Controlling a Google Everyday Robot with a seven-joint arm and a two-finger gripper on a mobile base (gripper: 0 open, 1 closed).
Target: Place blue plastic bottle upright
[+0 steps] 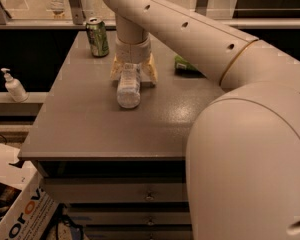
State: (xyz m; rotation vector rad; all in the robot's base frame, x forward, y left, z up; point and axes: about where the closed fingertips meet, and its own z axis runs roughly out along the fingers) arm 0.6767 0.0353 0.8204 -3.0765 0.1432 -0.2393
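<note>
The blue plastic bottle (128,87) is a clear ribbed bottle that lies on its side on the grey table (90,129), one end toward the camera. My gripper (133,72) comes down from above at the bottle's far end. Its two pale yellow fingers (116,70) stand on either side of the bottle and are still clear of its sides. The arm hides the bottle's far end, so its cap does not show.
A green drink can (97,36) stands at the table's back left. A green packet (186,64) lies at the back right, partly behind the arm. A white pump dispenser (13,86) stands on a ledge left of the table. A cardboard box (20,209) sits lower left.
</note>
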